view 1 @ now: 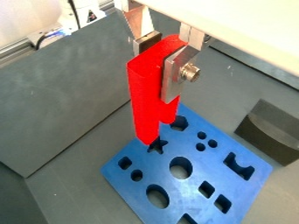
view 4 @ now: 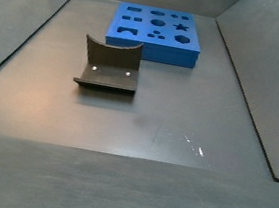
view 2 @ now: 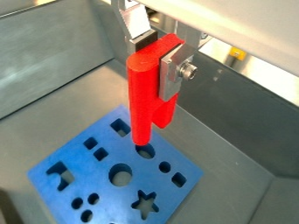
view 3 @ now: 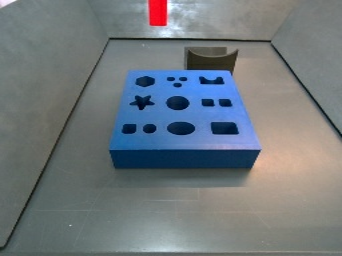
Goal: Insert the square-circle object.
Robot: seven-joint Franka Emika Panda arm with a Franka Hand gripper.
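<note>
Clamped near its upper end by the end effector [view 1: 170, 63], the red square-circle object [view 1: 149, 96] hangs above the blue block [view 2: 114, 171], seemingly rigid, light and smooth-sided.

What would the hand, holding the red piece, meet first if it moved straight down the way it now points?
Probably the blue block. The hand grips the red piece upright well above it, and the piece's lower tip would touch first. In both wrist views that tip overlaps the block's holed top, but which hole, if any, lies beneath is unclear.
</note>
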